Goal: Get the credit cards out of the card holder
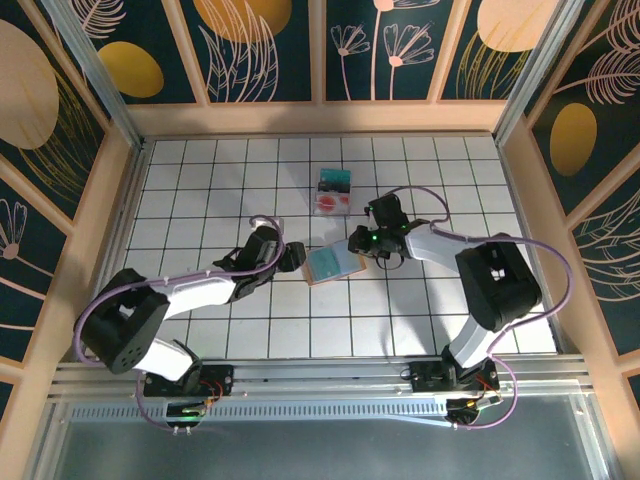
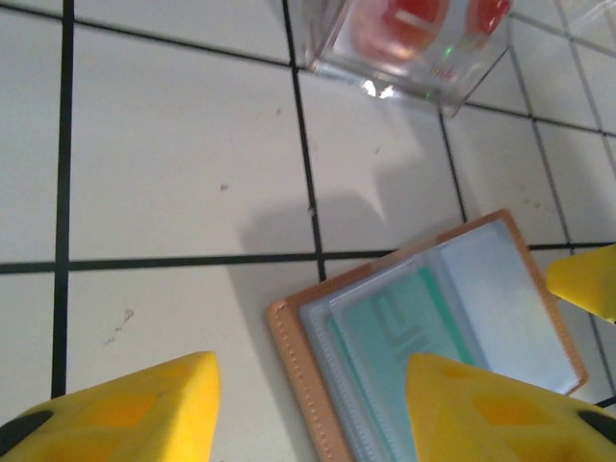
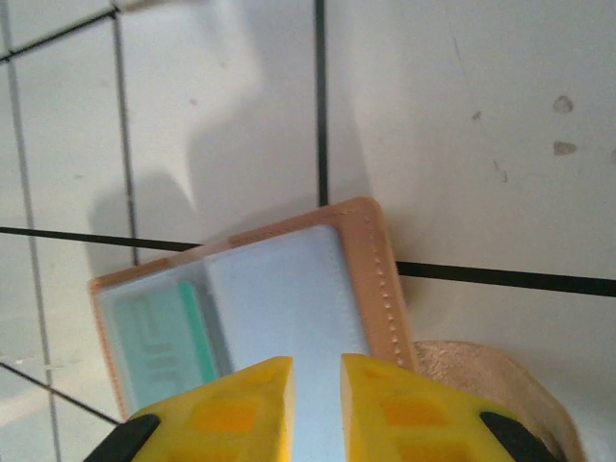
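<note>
Now, the stitched tan leather card holder (image 2: 289,356) lies open; left gripper (image 2: 308,380) gapes, right gripper (image 3: 316,371) unclear.

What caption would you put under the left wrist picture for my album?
Left gripper hangs open above the opened card holder, a teal-green card tucked in its sleeve.

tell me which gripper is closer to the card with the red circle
Right, narrowly. In the top view the right gripper is just below-right of the red-circle card; the left gripper is below-left, a bit farther.

Open card holder (image 3: 377,279), teal card (image 3: 159,342) inside — R tool (image 3: 316,371) tips nearly together.
</note>
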You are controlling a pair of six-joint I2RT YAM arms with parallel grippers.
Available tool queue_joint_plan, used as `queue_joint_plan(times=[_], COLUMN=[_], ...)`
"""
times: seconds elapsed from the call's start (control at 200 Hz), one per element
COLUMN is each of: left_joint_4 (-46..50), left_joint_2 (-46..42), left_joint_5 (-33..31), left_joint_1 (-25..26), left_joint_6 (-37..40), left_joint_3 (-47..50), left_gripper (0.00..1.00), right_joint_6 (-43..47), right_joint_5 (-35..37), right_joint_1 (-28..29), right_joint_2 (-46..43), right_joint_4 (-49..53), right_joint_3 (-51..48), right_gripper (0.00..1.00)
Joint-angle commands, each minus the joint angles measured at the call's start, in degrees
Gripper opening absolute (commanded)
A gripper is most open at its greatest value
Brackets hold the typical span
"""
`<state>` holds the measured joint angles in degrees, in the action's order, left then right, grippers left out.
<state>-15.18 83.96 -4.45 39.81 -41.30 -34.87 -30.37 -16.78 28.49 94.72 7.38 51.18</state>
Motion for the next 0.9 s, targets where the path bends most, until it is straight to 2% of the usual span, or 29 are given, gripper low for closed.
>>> queue_joint_plan(times=[0.0,0.36,0.586,0.716,0.896], left_joint_4=[3.0,1.6,1.4,0.9,0.0], left_joint_2=[-2.1,5.2,7.1,8.3,10.8], left_joint_5=[-2.8,-2.5,-4.7,-5.0,-4.8], left_joint_1=[1.2,6.8,6.9,6.9,6.9], left_joint_6=[0.8,-1.6,-3.4,-2.6,-1.4], left_joint_3=[-1.5,-4.1,-3.5,-3.8,-5.2], left_gripper=[0.51,0.53,0.52,0.45,0.44], right_joint_6=[0.2,-2.7,-5.0,-6.2,-6.3], right_joint_5=[0.9,-0.6,-3.7,-6.5,-8.4], right_joint_1=[0.4,3.9,6.0,6.8,7.3], right_joint_2=[-4.6,-7.3,-4.1,-2.2,0.3], right_joint_4=[1.5,-0.6,-1.8,-3.4,-3.5], right_joint_3=[2.0,2.7,1.8,1.0,0.8], right_gripper=[0.22,0.22,0.25,0.25,0.25])
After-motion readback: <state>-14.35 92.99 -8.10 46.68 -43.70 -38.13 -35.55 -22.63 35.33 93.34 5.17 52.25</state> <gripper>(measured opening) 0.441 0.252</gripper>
